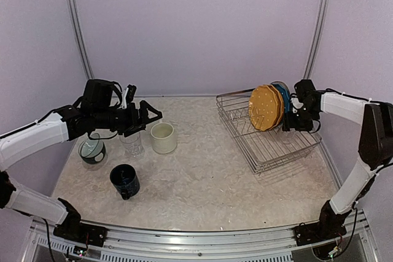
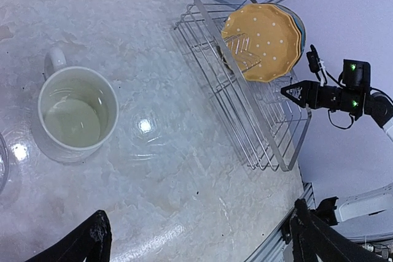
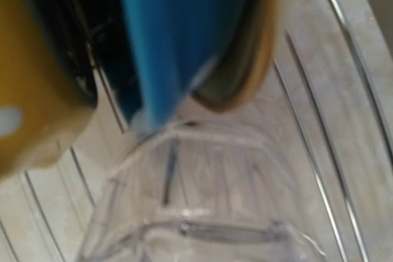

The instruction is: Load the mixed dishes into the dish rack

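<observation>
Both yellow plate [image 1: 265,107] and blue plate [image 1: 285,94] stand in rack [image 1: 270,151]; left gripper [image 1: 153,115] gapes empty near cream mug [image 1: 163,137]; right gripper [image 1: 288,124] beside them, grip unclear

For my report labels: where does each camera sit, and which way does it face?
Top external: above and behind the arms, facing down at the table; left arm and right arm show.
Left wrist: on the left arm, facing the cream mug and dish rack; its open fingers at the bottom edge.
Right wrist: close on the blue plate and yellow plate, blurred; own fingers unclear.
Shared: top and left wrist both show mug, rack, yellow plate.
</observation>
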Robot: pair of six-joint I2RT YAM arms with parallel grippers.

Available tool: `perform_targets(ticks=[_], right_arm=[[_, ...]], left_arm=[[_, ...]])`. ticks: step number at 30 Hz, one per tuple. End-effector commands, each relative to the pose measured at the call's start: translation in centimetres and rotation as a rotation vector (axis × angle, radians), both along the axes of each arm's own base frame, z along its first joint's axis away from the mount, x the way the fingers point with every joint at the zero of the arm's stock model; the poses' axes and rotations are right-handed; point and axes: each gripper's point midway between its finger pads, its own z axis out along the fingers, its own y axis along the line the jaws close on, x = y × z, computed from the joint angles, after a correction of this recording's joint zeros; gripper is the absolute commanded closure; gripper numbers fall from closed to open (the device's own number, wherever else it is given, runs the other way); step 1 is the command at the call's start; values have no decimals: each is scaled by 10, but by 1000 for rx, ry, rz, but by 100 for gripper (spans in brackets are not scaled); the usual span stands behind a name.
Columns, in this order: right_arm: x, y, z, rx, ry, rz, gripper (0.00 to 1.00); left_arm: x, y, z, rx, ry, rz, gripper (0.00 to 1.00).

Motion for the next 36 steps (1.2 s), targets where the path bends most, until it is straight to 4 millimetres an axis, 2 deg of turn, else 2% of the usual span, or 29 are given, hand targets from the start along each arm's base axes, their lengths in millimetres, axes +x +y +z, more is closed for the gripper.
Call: perform_targets(ticks=[1, 6, 9, 14, 17, 21, 22, 24, 30, 36], right_arm=[[3, -6, -6, -21, 23, -3, 33], [7, -7, 3, -26, -8, 0, 7], [8, -7, 9, -26, -22, 2, 1], [0, -5, 29, -11, -85, 3, 0], [-9, -3, 56, -4, -171, 4, 0], [-23, 4, 90, 19, -264, 14, 1], [-26, 6, 96, 26, -279, 20, 1], [-31, 10, 106, 39, -300, 31, 2], [-38, 27, 113, 73, -318, 76, 3], [-33, 38, 117, 73, -321, 120, 4]], left_arm=[[-3, 4, -13, 52, 14, 6, 3], [0, 12, -18, 112, 12, 27, 3], [1, 16, -20, 149, 11, 35, 2], [0, 34, -40, 270, 88, 87, 2], [-1, 52, -57, 368, 140, 135, 2], [4, 85, -78, 489, 222, 223, 4], [9, 99, -80, 513, 234, 266, 5], [15, 116, -82, 543, 252, 303, 10], [32, 154, -86, 591, 305, 389, 23], [54, 165, -106, 651, 368, 409, 38]])
